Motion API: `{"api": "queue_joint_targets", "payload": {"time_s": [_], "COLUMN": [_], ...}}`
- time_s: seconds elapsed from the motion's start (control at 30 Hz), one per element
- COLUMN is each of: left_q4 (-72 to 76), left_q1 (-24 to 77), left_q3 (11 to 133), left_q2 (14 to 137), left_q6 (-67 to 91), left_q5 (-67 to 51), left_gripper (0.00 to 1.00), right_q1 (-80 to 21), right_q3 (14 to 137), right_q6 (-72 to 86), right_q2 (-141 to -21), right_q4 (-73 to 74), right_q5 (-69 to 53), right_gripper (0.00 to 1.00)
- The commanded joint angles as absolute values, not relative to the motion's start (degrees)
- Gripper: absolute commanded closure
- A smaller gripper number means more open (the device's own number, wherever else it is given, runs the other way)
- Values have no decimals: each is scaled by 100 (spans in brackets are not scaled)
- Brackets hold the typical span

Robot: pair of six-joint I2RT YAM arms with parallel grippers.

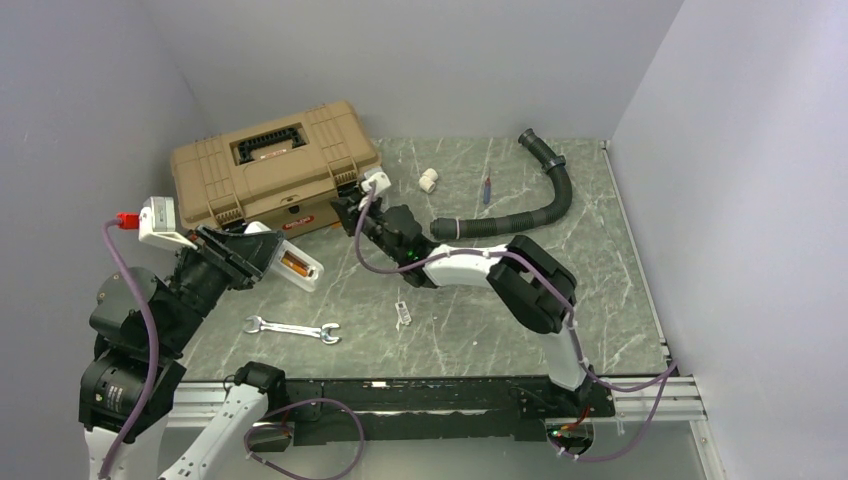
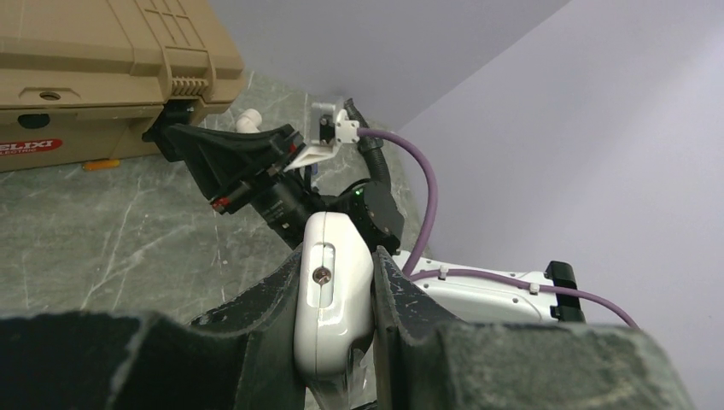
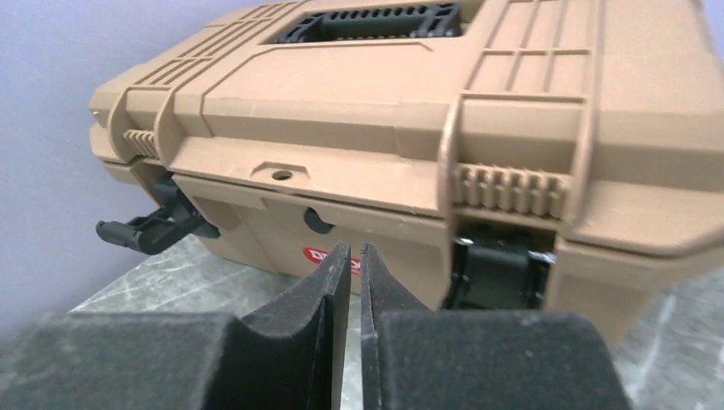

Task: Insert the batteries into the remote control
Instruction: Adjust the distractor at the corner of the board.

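We are pinching the remote control (image 2: pixel 331 290) by its sides with left fingers (image 2: pixel 256 316), judging it light and slippery. Right fingers (image 3: pixel 329 299) are sitting nearly pressed together.

the slim white plastic remote control (image 1: pixel 309 273) is held by one end in the left gripper (image 1: pixel 262 256), lifted above the tabletop (image 1: pixel 480 320) and tilted, with its battery recess facing up. one orange-copper cylindrical battery (image 1: pixel 293 266) sits in the recess. a second small orange cell (image 2: pixel 101 164) lies flat on the tabletop, just at the foot of the tan toolbox (image 2: pixel 85 51).
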State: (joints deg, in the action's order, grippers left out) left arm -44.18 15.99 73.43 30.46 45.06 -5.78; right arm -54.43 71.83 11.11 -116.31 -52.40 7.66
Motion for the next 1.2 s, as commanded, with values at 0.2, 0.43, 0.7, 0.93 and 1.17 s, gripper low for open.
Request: {"api": "queue_joint_targets", "payload": {"time_s": [0.2,0.43,0.7,0.93,1.17], "left_q4": [-4302,-4292,-4306,-4371,-4373], "left_q1": [1573,1573,1573,1573,1572], "left_q3": [7435,7396,7400,7445,7458], "left_q2": [2996,2986,2987,2981,3013], "left_q6": [4456,4457,4456,4430,4430], "left_q5": [-495,-493,-472,-407,-409], "left_gripper": [100,100,100,100,100], "right_q1": [-5590,-5578,-5531,-5378,-5213], "right_q3": [8908,9490,10388,11219,11740], "right_q6": [1202,1194,1154,1055,1006], "right_q2": [-12573,-12849,-13508,-14138,-14462], "right_q4": [-3995,-3211,-3095,-3131,-3012], "right_q5": [767,1806,2328,2278,2177], "right_gripper": [96,100,100,100,100]}}
